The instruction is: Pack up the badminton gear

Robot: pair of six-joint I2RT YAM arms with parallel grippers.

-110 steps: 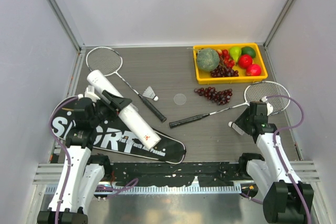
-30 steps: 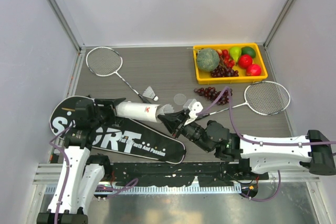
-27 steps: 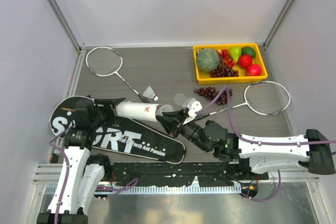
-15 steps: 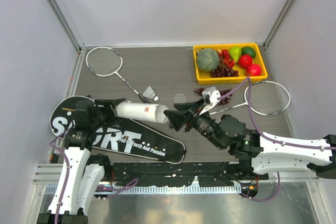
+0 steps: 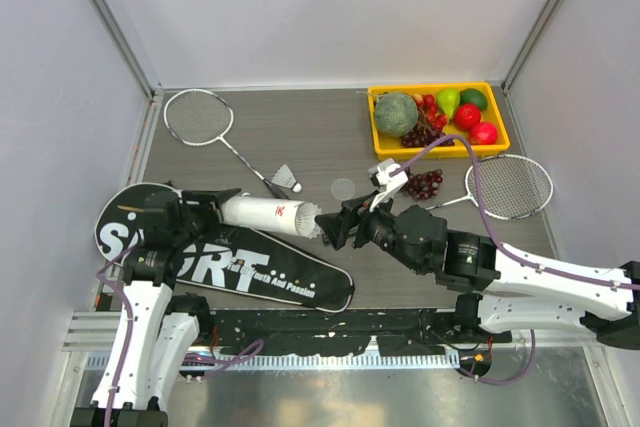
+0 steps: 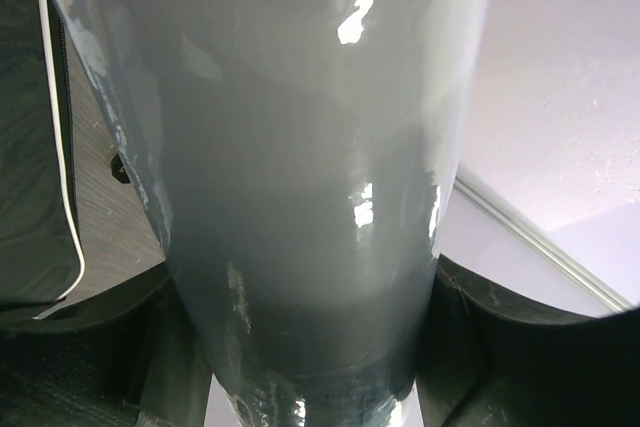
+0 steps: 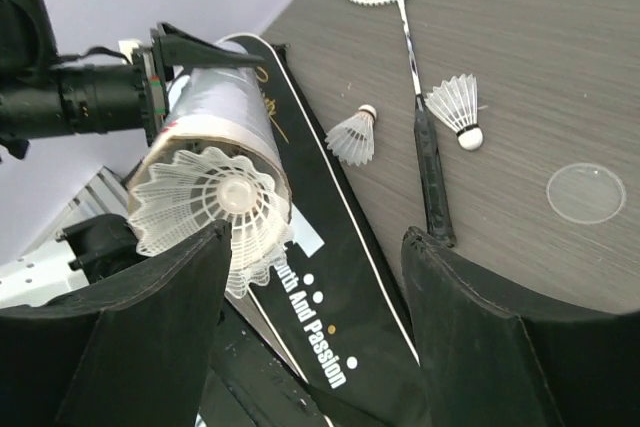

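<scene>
My left gripper [image 5: 212, 209] is shut on the long white tube [image 5: 262, 215], which lies level above the black "SPORT" bag [image 5: 235, 269]. The tube [image 6: 300, 177] fills the left wrist view between the two fingers. A white shuttlecock [image 7: 212, 199] sits in the tube's open mouth, feathers outward. Just right of that mouth, my right gripper [image 5: 336, 223] stands open; its left finger [image 7: 150, 317] is beside the feathers. Two more shuttlecocks [image 7: 352, 137] [image 7: 458, 107] lie by the handle of the far-left racket [image 5: 198, 117]. The other racket [image 5: 508, 187] lies at the right.
A yellow tray [image 5: 376, 133] of fruit stands at the back right, with a dark grape bunch [image 5: 426, 183] just in front of it. A round clear lid [image 5: 343, 187] lies mid-table. Grey walls close in the table on three sides.
My right gripper has opened and drawn back to the right, away from the tube's mouth, leaving the shuttlecock in it. The left arm and the tube have not moved.
</scene>
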